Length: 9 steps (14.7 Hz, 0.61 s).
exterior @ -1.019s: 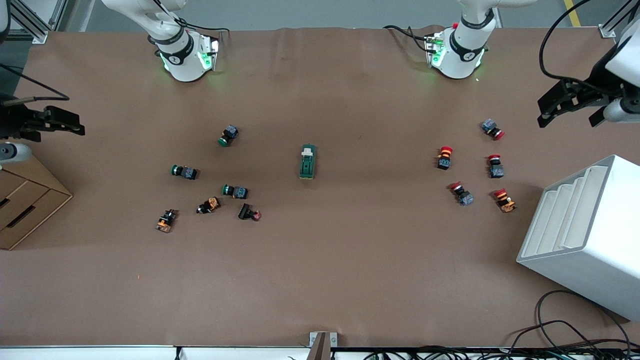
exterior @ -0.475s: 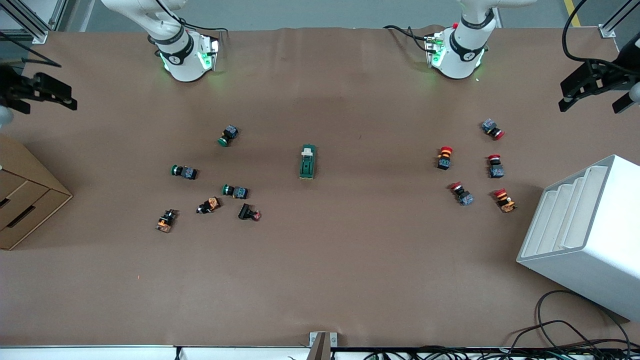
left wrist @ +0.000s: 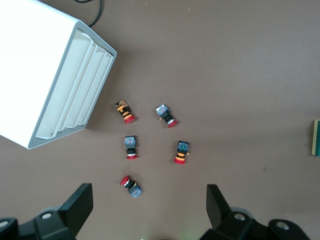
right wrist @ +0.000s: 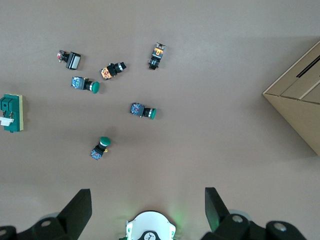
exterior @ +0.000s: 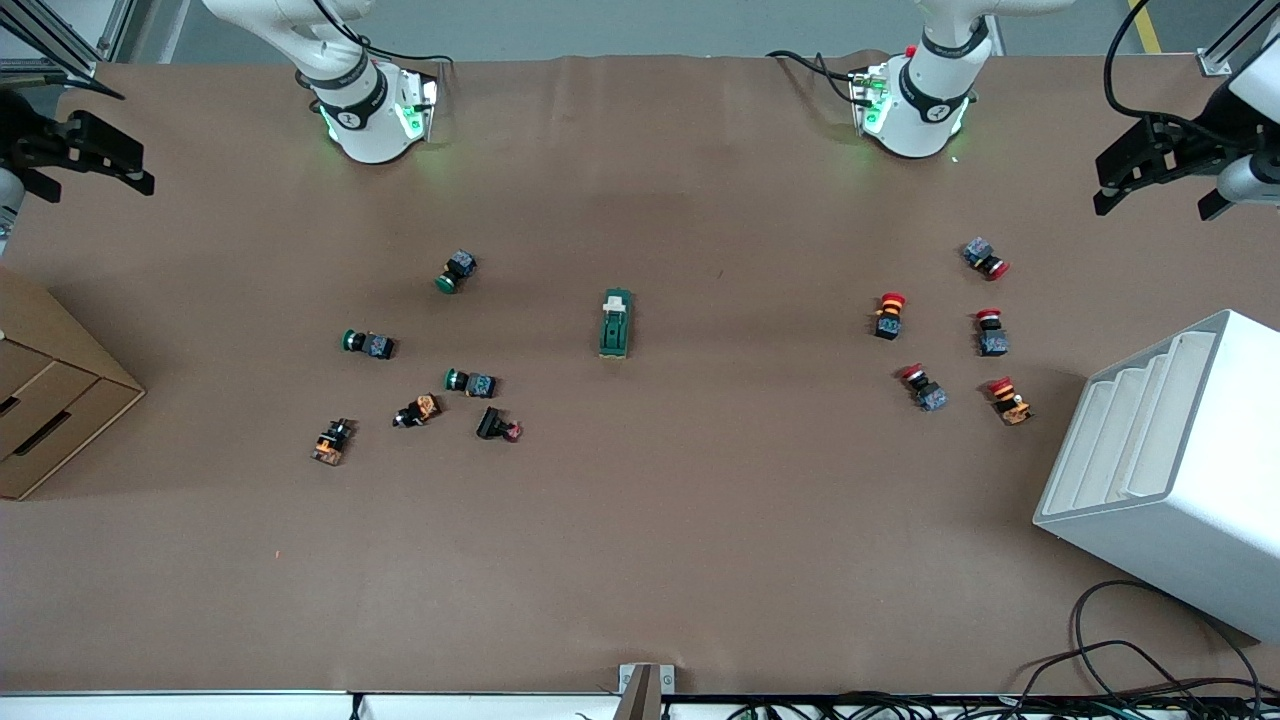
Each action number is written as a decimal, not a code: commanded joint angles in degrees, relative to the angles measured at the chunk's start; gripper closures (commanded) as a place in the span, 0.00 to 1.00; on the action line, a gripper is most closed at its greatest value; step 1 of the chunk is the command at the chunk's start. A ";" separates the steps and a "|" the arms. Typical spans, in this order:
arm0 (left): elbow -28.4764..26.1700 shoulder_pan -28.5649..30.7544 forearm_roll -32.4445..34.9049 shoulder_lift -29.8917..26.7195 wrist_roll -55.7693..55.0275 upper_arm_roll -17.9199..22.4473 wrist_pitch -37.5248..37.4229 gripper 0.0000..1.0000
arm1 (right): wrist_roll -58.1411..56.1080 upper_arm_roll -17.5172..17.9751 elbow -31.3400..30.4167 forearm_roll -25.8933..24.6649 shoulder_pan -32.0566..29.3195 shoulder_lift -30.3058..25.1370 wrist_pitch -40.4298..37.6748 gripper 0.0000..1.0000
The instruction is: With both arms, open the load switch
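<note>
We see the load switch [exterior: 615,323] lying flat mid-tabletop [exterior: 700,520], roughly midway between the two arms' ends, white tab end pointing toward the robot bases. Nothing touches it. Its edge also shows in the left wrist view [left wrist: 316,137], and its full end in the right wrist view [right wrist: 12,113].

Left gripper [exterior: 1150,168] is up in the air at the left arm's end of the tabletop, fingers spread wide, nothing between them; the left wrist view confirms the gap [left wrist: 150,210]. It hangs well apart from the load switch.

Right gripper [exterior: 95,158] is up at the right arm's end of the tabletop, fingers likewise wide apart and empty, as the right wrist view shows [right wrist: 148,210]. Also well apart from the load switch.

Five red-capped buttons [exterior: 889,314] sit in a loose cluster toward the left arm's end, between the load switch and a white slotted rack [exterior: 1160,470]. Three green-capped buttons [exterior: 456,271] plus a few black/orange parts [exterior: 417,410] are scattered toward the right arm's end. A cardboard drawer box [exterior: 50,390] stands at the tabletop edge at that end, nearer the front camera than the right gripper.
</note>
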 commanded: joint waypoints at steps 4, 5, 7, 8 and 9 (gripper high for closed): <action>-6.84 1.34 -1.88 -4.27 0.78 -1.84 2.96 0.00 | 1.48 0.20 -3.07 0.22 -0.14 -2.75 1.73 0.00; -6.84 1.52 -2.41 -4.27 0.78 -1.67 2.96 0.00 | 1.66 0.20 -2.54 0.22 -0.14 -2.75 1.38 0.00; -6.15 1.52 -2.42 -3.66 0.52 -1.49 2.96 0.00 | 1.75 0.20 -2.53 0.22 -0.14 -2.75 1.38 0.00; -6.14 1.52 -2.33 -3.30 0.43 -1.49 2.96 0.00 | 1.66 0.20 -2.53 0.31 -0.14 -2.75 1.64 0.00; -6.14 1.52 -2.24 -3.13 -0.27 -1.49 2.96 0.00 | 1.75 0.20 -2.53 0.40 -0.14 -2.66 1.82 0.00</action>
